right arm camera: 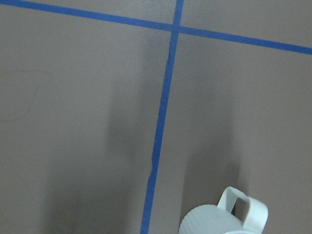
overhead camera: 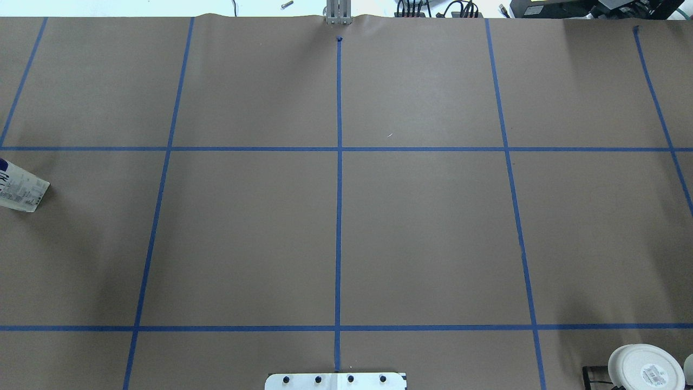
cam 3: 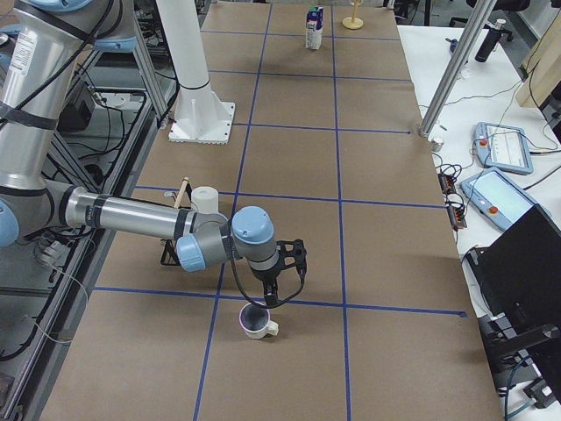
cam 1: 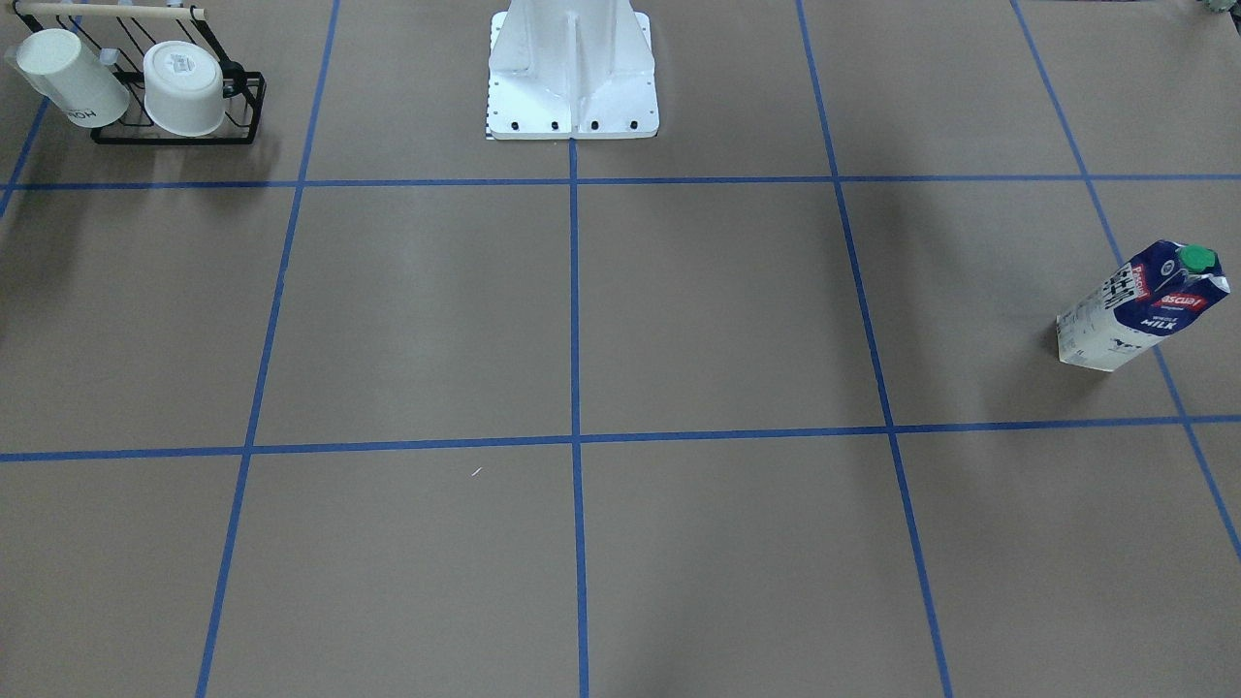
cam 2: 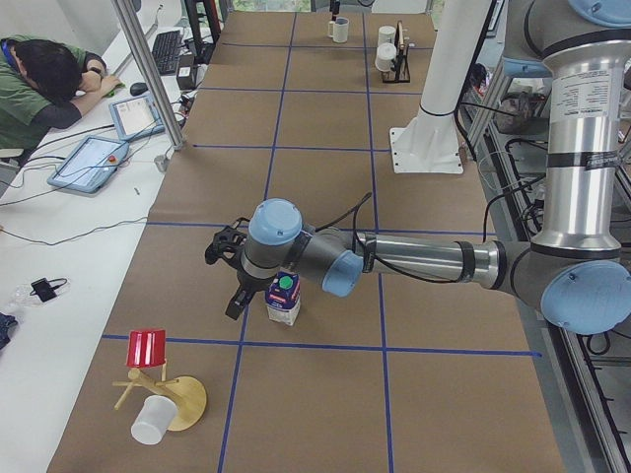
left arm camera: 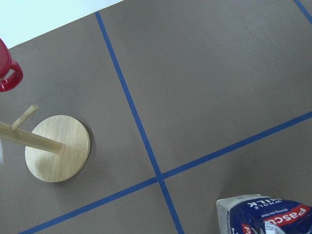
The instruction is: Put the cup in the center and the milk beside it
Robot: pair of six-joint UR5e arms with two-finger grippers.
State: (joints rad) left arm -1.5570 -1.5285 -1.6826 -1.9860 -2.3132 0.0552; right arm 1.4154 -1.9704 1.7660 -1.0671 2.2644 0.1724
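Observation:
The milk (cam 1: pixel 1144 305) stands upright near the table's left end, and its base shows in the overhead view (overhead camera: pixel 23 189). In the exterior left view my left gripper (cam 2: pixel 237 305) hangs just beside the milk (cam 2: pixel 283 299); I cannot tell whether it is open. The left wrist view shows the milk's top (left arm camera: pixel 268 217). The cup (cam 3: pixel 256 322) stands upright beside a tape line near the table's right end. My right gripper (cam 3: pixel 271 298) hovers just above it; I cannot tell its state. The cup's handle shows in the right wrist view (right arm camera: pixel 242 207). The center (overhead camera: pixel 339 238) holds nothing.
A black wire rack (cam 1: pixel 247 111) holds a lettered white cup (cam 1: pixel 70 78) and a squat labelled cup (cam 1: pixel 184 87) near the right end. A wooden mug tree (cam 2: pixel 175 399) with a red cup (cam 2: pixel 147 348) and a white cup (cam 2: pixel 151 421) stands beyond the milk. The robot's base (cam 1: pixel 572 82) is mid-table.

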